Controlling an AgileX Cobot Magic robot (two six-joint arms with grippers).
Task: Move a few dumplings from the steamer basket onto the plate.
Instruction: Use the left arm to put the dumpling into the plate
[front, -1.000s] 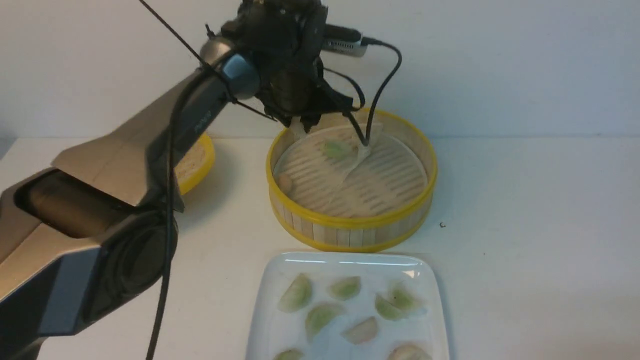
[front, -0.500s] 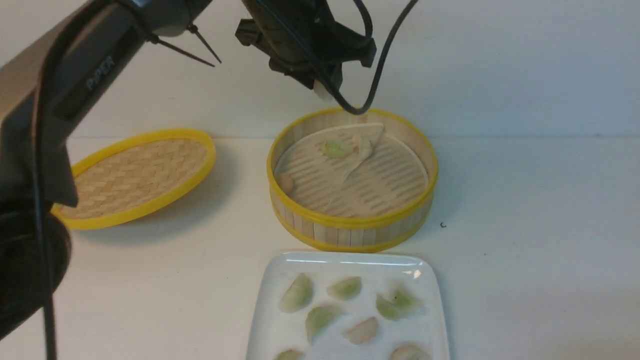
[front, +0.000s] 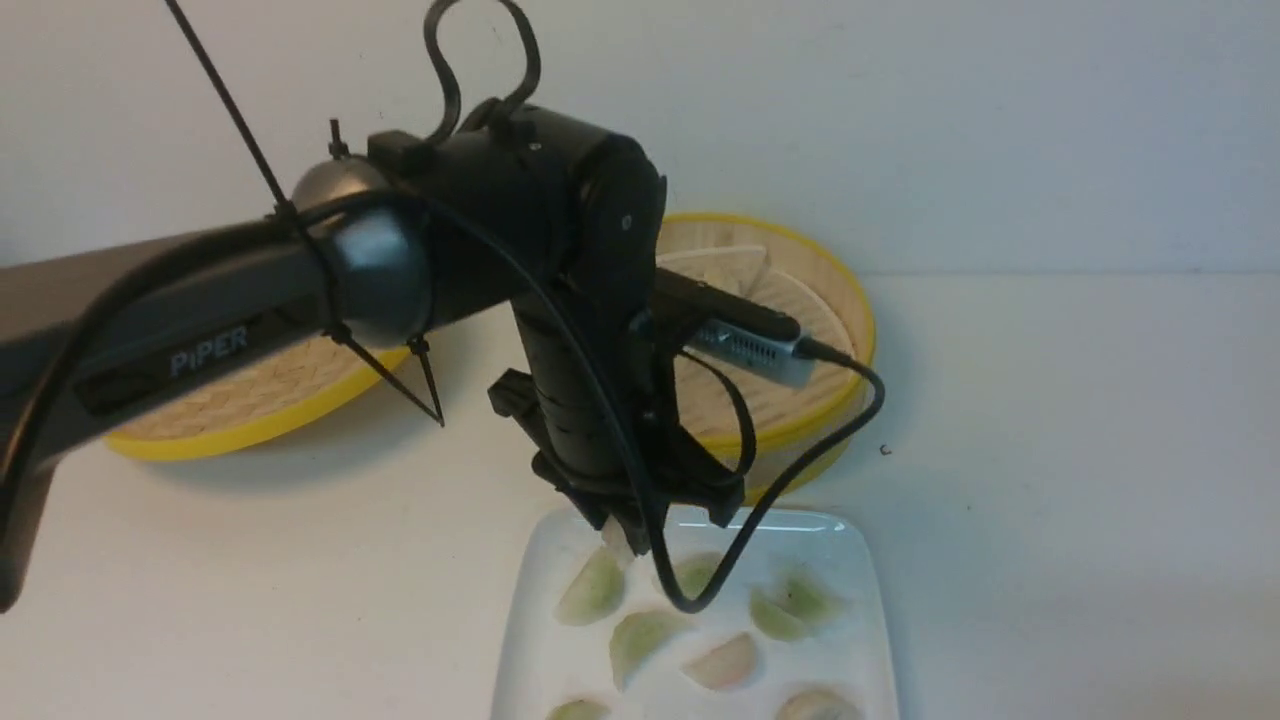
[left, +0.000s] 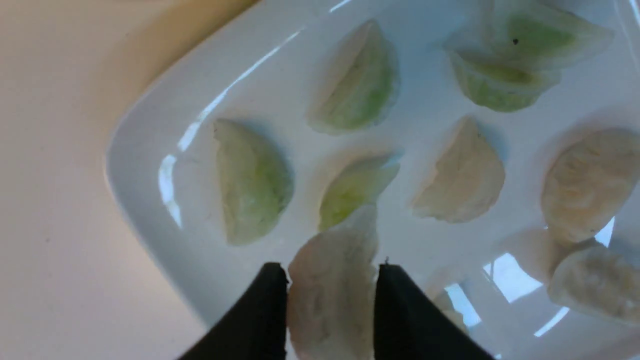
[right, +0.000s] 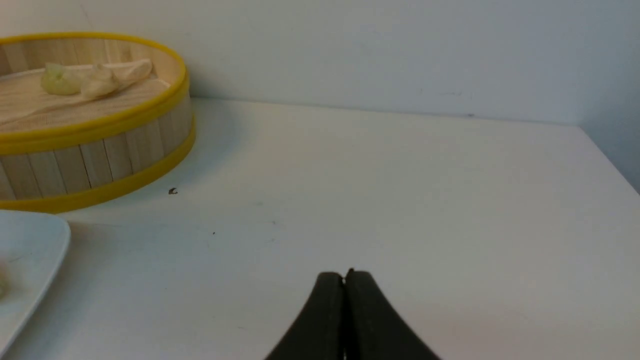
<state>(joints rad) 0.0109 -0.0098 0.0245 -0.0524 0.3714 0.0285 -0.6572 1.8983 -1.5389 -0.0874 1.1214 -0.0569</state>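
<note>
My left gripper (front: 622, 540) (left: 331, 272) is shut on a pinkish-white dumpling (left: 332, 280) and holds it just above the far left part of the white plate (front: 845, 650) (left: 150, 165). Several green and pinkish dumplings lie on the plate, among them a green one (front: 592, 588) (left: 252, 182). The steamer basket (front: 835, 290) (right: 100, 145) stands behind the plate, mostly hidden by my left arm; two dumplings (right: 80, 82) show on its folded paper liner. My right gripper (right: 345, 276) is shut and empty over bare table right of the basket.
The shallow woven yellow-rimmed lid (front: 240, 405) lies at the left behind my left arm. My left arm and its cable (front: 800, 470) hang over the basket's front and the plate's far edge. A small dark speck (front: 884, 450) lies on the table.
My left gripper has lifted a pinkish-white dumpling out of the basket, swung up and then down toward me, and now hangs over the plate's far left part.
</note>
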